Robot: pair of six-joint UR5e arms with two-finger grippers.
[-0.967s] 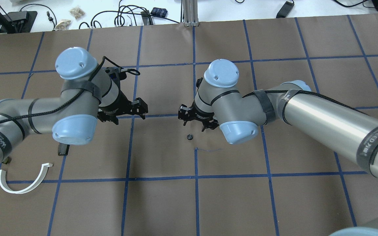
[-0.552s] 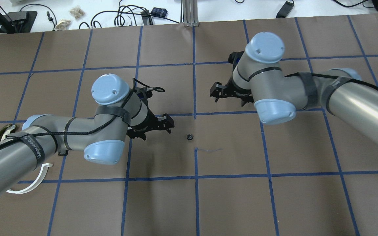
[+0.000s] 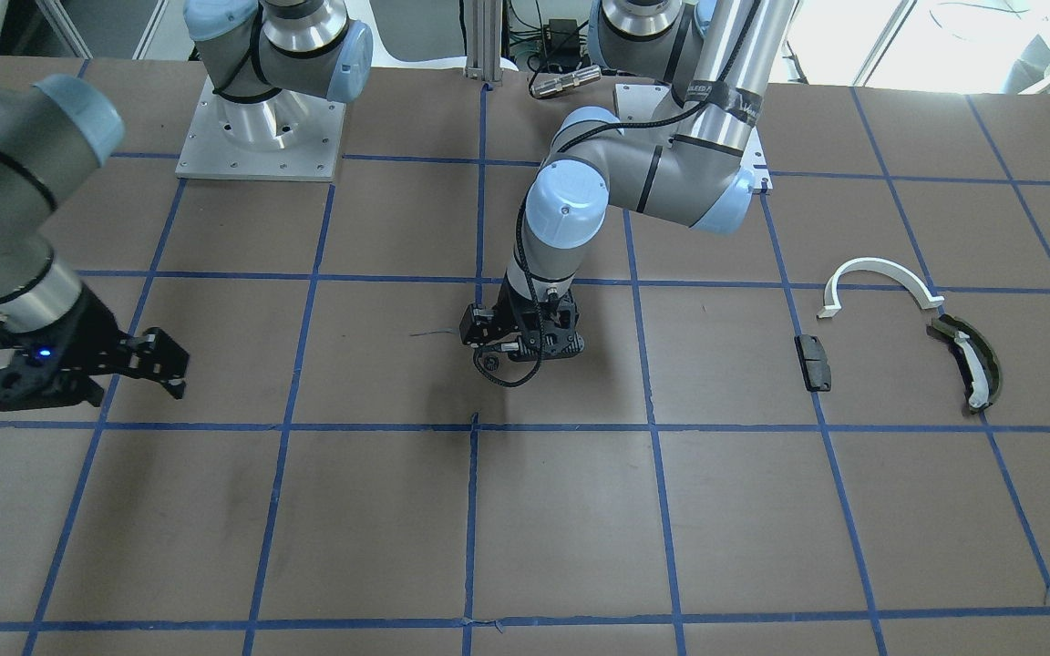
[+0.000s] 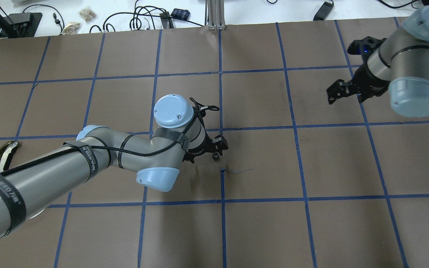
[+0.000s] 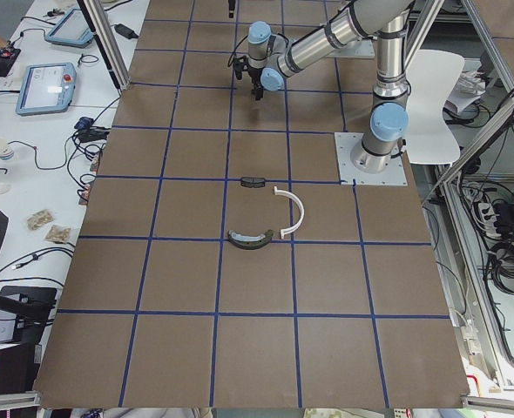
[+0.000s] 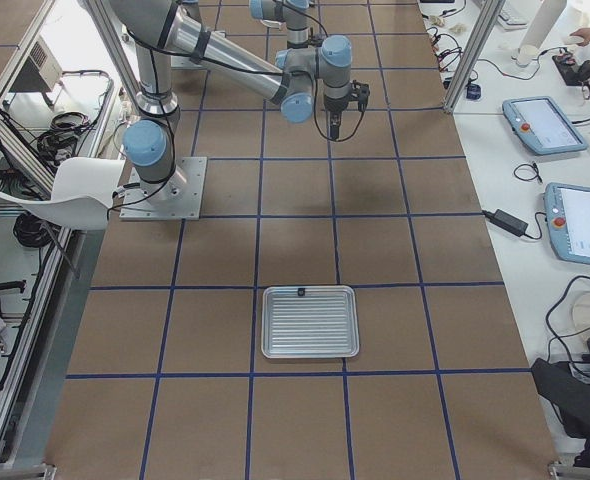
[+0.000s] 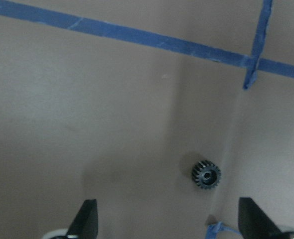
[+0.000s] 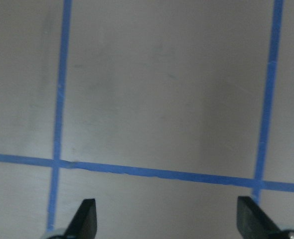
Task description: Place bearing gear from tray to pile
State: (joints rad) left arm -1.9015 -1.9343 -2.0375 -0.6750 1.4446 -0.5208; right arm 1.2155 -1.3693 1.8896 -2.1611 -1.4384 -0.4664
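Bearing gear (image 7: 206, 175): a small black toothed wheel with a centre bore, lying flat on the brown table cover with blue tape grid (image 4: 259, 230). You will find it in neither the tray nor the pile. It sits alone near the middle of the table, and every position below is taken from it.

Well to the robot's left of the gear you have the pile, three loose parts. A dark olive curved piece with a white strip (image 3: 972, 364) lies farthest out. A white plastic half-ring arc (image 3: 880, 269) has one end just beside it. A small black rectangular block (image 3: 813, 362) lies nearest the gear.

Directly over the gear stands the left gripper (image 7: 169, 221). Its claw is released, the two black fingers spread wide. In the wrist view the gear lies ahead of the tips, within their span and nearer the finger on that view's right. No contact shows.

Well to the robot's right of the gear, the right gripper (image 8: 168, 216) hangs above bare cover and tape lines. Its claw is likewise released and holds nothing.

Farther right of the gear you have the shallow ribbed metal tray (image 6: 310, 325) with rounded corners. A small dark item sits at one edge, too small to identify.
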